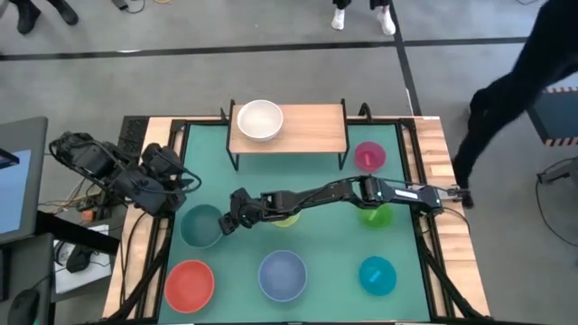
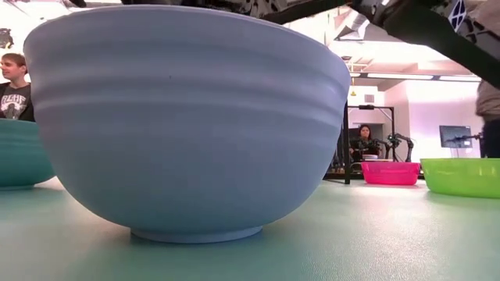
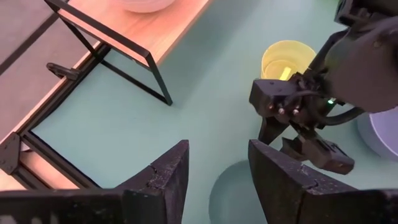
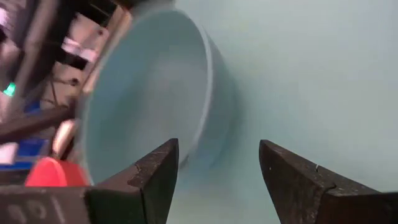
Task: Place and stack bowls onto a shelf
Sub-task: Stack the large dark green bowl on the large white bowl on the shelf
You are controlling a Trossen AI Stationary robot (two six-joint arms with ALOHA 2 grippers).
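Right wrist view: right end effector [image 4: 214,180] spread, teal bowl [image 4: 149,93] just ahead on counter, rim nearest. Looks light, stiff, slick plastic; pinch the rim wall. Left end effector [image 3: 217,180] spread, waiting.

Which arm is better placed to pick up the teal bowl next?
Right. Its gripper reaches across the table with open fingers beside the teal bowl. The left gripper waits farther back, near the table's left edge.
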